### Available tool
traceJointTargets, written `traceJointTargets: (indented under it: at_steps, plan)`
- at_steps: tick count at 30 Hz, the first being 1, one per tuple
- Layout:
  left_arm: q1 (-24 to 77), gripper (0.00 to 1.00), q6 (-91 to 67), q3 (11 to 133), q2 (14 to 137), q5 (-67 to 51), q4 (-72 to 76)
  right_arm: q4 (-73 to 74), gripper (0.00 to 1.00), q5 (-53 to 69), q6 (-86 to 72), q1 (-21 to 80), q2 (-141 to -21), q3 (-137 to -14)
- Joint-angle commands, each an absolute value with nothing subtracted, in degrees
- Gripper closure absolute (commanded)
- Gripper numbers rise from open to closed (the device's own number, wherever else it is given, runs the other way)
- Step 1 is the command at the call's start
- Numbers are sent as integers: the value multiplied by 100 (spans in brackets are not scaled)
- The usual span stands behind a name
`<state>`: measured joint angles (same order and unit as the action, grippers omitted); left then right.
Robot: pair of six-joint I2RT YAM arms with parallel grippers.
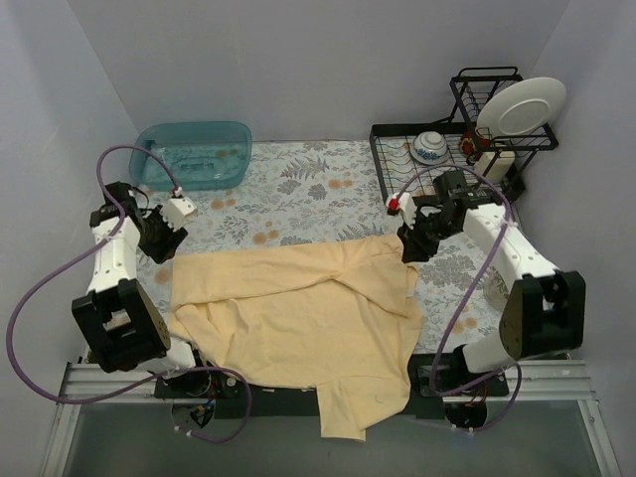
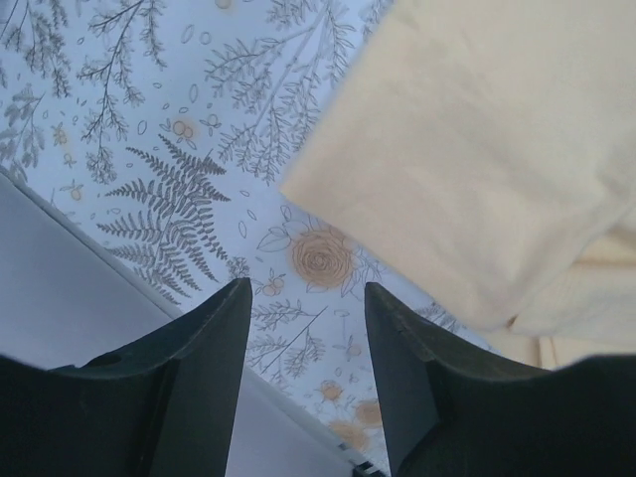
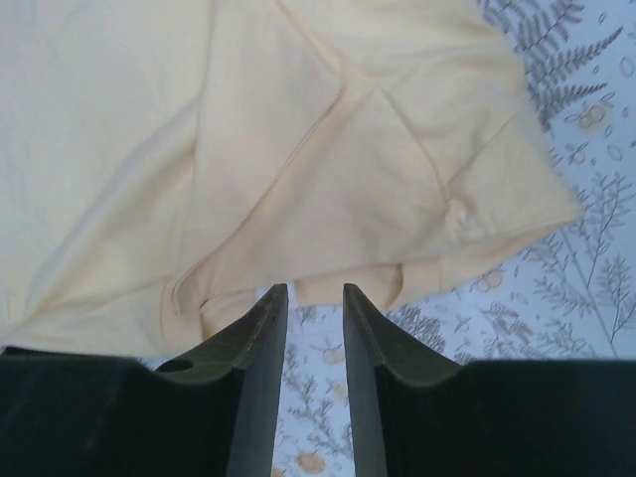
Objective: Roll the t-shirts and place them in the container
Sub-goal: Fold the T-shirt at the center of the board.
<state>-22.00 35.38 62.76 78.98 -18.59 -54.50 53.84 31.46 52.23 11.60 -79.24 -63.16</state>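
Left tool (image 2: 306,288) parted, empty, right tool (image 3: 313,290) slightly parted beside yellow t-shirt (image 1: 298,318).

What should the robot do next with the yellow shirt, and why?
Probably lower both grippers and pinch the far edge of the yellow t-shirt. The left gripper and right gripper stand open and empty just off that edge, and the shirt lies spread out, not yet rolled.

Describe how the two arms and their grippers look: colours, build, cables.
Both arms have white links between bulky black joints: left arm, right arm. A purple cable loops along each. The left gripper and right gripper have dark, tapered fingers; a white block sits at each wrist.
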Motion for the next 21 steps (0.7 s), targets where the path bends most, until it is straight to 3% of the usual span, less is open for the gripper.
traceJointTargets:
  at_steps: [1,5,10,14,17,21]
  plan:
    - [-2224,53,883,6855,8768,-2540,-5256,4914,61,3700,4668,1169,-9040,-7074]
    - [-2224,54,-464,6812,9079,-2602,-4783,4545,56,3578,4159,1187,-9886,-7628]
    - [-2241,55,-1300,6636,9281,-2346,-4227,4166,59,3209,3920,1187,-10571,-7891]
    - [-2233,65,-1318,6539,9571,-2505,-4158,4201,69,2867,3850,1187,-10986,-8173]
    - [-2232,75,-1284,6548,9939,-2443,-4157,4201,71,2454,3920,1178,-11258,-8384]
    - [-2233,81,-1021,6495,10283,-2278,-4263,4245,73,2224,4104,1187,-11487,-8586]
